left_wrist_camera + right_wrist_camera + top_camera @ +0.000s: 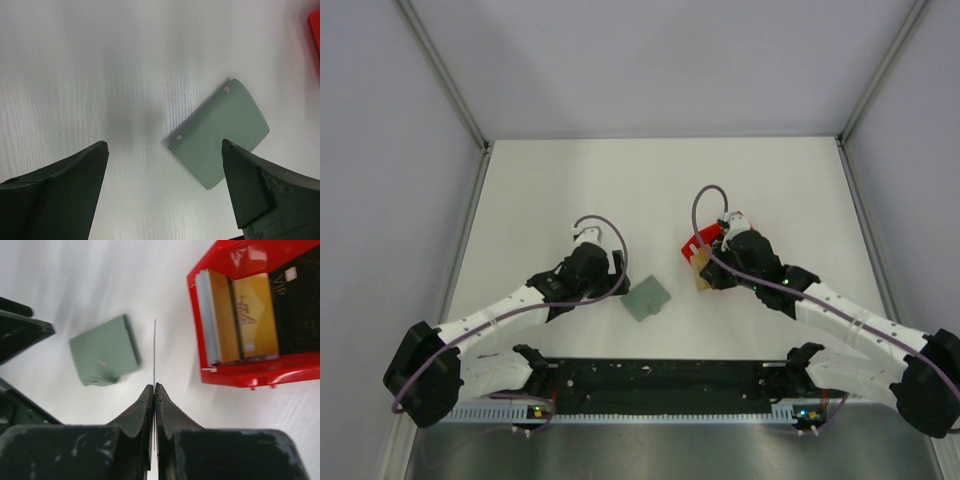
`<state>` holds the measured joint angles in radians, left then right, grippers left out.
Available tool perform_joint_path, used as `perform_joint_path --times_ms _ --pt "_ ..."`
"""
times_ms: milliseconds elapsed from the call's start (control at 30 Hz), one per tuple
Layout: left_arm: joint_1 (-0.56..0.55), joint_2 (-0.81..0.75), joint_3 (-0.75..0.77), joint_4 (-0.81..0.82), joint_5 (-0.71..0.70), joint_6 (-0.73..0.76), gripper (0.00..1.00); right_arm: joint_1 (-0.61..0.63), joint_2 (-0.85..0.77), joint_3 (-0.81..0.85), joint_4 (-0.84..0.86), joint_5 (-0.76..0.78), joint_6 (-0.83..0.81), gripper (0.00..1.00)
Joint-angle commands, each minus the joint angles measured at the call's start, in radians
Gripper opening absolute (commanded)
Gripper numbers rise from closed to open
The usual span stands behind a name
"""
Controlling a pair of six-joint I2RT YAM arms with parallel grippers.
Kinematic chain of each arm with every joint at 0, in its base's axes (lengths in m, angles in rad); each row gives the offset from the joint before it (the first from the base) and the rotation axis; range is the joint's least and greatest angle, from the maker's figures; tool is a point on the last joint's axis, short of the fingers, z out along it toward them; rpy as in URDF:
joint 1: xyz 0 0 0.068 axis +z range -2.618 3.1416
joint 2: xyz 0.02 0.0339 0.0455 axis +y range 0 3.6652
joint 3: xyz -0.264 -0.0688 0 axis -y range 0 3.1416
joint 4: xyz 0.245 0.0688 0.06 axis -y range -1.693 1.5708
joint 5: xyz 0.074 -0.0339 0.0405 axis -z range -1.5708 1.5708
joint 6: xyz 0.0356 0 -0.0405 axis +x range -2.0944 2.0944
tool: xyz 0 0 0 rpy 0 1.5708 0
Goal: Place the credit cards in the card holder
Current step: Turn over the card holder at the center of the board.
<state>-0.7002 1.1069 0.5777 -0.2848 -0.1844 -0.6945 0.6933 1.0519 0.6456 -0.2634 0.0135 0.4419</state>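
Observation:
The card holder [647, 297] is a flat grey-green wallet lying closed on the white table between the arms; it also shows in the left wrist view [220, 135] and the right wrist view [102, 356]. My left gripper [165, 145] hangs open just left of it, with nothing between its fingers. My right gripper [154, 386] is shut on one thin credit card [154, 350], seen edge-on and sticking out past the fingertips above the table. From above this card looks tan [703, 275]. More credit cards [252, 315], tan and dark, lie in a red bin.
The red plastic bin [240, 377] stands just right of the held card, partly under my right wrist in the top view [692, 247]. Grey walls enclose the white table on three sides. The arm bases and a black rail run along the near edge.

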Motion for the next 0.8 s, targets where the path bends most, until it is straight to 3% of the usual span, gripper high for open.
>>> perform_joint_path --times_ms 0,200,433,767 --pt "0.002 0.008 0.011 -0.008 -0.076 -0.020 0.98 0.089 -0.036 -0.052 0.154 0.021 0.292 0.00" --pt "0.005 -0.038 0.014 -0.120 -0.228 -0.108 0.98 0.256 0.110 -0.011 0.243 0.218 0.506 0.00" --pt "0.019 -0.108 -0.016 -0.155 -0.263 -0.126 0.98 0.451 0.333 0.152 0.251 0.405 0.649 0.00" --pt "0.024 -0.136 -0.038 -0.159 -0.242 -0.117 0.98 0.509 0.459 0.250 0.167 0.479 0.719 0.00"
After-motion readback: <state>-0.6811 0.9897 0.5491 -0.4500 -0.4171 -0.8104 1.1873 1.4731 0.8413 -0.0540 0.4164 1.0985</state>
